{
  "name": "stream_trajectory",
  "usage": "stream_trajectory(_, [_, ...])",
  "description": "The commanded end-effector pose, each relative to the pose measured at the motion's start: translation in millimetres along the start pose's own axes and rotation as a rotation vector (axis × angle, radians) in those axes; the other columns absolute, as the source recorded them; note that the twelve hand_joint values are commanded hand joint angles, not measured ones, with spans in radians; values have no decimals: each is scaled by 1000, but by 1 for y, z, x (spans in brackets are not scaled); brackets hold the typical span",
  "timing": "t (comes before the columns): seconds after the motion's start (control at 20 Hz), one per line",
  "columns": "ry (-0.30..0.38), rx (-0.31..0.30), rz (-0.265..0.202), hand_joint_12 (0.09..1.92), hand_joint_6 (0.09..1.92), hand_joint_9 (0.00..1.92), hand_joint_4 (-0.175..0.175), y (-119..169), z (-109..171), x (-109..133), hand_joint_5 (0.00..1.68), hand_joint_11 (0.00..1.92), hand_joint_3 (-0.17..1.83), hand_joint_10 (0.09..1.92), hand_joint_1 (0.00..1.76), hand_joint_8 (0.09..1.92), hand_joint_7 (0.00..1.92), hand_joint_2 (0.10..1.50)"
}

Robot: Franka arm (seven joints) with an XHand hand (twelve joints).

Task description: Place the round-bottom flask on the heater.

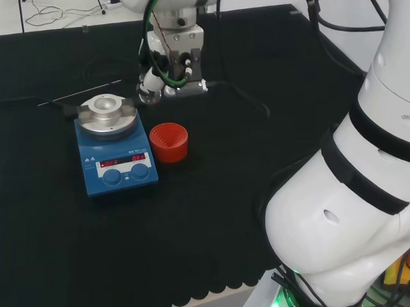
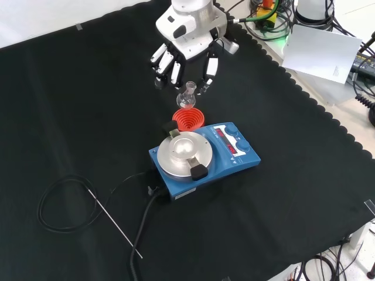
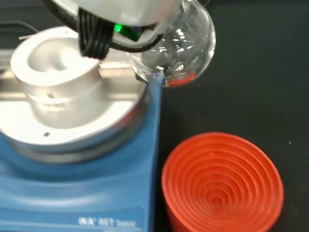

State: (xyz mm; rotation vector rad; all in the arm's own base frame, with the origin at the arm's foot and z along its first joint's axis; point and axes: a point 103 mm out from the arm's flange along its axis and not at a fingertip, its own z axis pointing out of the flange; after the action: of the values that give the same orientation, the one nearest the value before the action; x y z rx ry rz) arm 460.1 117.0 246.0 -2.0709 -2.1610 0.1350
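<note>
Round-bottom flask (image 2: 187, 96) is held in the air by the hand (image 2: 186, 51), fingers curled w/ tips pinched at the neck; bulb hangs just above the red ribbed stand (image 2: 188, 119), beside the heater (image 2: 202, 157) on the black surface (image 2: 304, 193). Clear thin glass, apparently empty: judged light, stiff, fragile, slippery. Neck is the sensible hold, as bulb is too round and smooth to be gripped. Bulb should be lowered gently into the dished metal block (image 1: 103, 107) atop the heater; a knock vs. the metal rim could crack it.
</note>
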Motion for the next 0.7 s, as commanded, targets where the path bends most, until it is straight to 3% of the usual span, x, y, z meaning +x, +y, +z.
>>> stream_trajectory(0.05, [6, 21, -27, 1346, 1005, 686, 175, 8, -12, 26, 1121, 351, 797, 600, 1084, 690, 428, 659])
stream_trajectory(0.7, [16, 69, -84, 1346, 1002, 685, 175, 30, 2, 60, 1124, 352, 801, 603, 1085, 693, 426, 656])
